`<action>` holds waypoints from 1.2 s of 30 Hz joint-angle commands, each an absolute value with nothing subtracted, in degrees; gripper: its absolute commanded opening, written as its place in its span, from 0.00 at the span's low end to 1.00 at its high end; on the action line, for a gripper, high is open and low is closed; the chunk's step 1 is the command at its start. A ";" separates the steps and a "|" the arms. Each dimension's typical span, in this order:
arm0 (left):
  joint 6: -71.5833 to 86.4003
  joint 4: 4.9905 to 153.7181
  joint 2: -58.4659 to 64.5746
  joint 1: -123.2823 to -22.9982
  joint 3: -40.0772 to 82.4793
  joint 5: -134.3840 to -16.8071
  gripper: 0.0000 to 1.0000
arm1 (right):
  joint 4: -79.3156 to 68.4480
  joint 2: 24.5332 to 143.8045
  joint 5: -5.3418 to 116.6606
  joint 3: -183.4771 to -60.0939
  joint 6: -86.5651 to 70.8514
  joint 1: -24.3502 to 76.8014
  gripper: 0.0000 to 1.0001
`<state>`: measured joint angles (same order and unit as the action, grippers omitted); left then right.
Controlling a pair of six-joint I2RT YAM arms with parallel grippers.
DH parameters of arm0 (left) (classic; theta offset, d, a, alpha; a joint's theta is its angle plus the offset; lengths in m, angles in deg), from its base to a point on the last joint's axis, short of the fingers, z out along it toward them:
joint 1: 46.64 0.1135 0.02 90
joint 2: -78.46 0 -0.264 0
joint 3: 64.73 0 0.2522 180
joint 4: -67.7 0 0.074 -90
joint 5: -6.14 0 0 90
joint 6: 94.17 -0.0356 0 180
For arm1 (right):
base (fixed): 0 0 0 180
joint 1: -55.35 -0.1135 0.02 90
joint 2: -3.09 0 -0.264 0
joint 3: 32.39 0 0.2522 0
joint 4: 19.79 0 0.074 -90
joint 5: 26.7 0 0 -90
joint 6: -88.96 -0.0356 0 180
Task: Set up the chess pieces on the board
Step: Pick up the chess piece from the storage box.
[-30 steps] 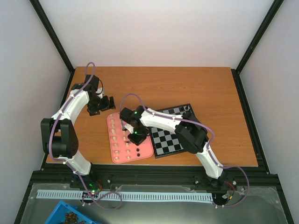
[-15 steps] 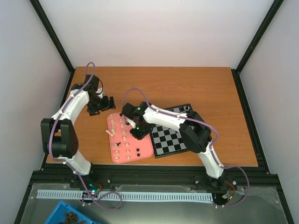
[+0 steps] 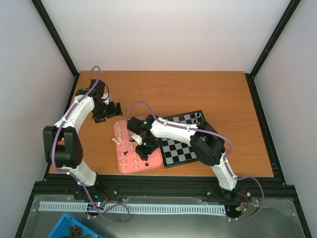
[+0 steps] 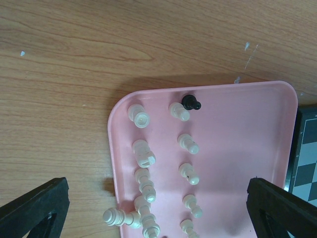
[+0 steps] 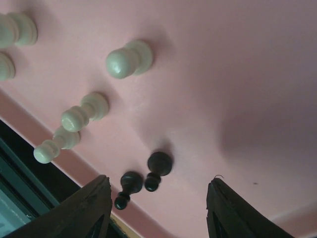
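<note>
The brown wooden bench (image 3: 198,89) runs broad beyond the far edge of the pink rounded plastic tray (image 3: 154,164) and well off to its right. The flat black-and-white checked chessboard (image 3: 174,150) lies askew just beside the tray's right edge, near the bench's front edge. In the tray stand rows of small cream chess pieces (image 4: 141,117), with one black piece (image 4: 190,102) at its far end and two black pawns (image 5: 158,166) side by side close to a rim. One cream piece (image 4: 116,216) lies across the tray's left rim, jutting over the bench. The right pincer (image 5: 158,213) hangs low over the tray, jaws apart, gripping nothing. The left pincer (image 3: 112,110) hovers beyond the tray's far left corner, spread wide, empty.
</note>
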<state>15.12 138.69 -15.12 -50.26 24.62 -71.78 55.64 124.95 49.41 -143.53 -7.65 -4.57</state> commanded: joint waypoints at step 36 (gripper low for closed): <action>16.03 137.05 -11.36 -50.53 22.68 -70.41 1.00 | 55.36 128.46 52.19 -144.37 -10.56 -7.14 0.08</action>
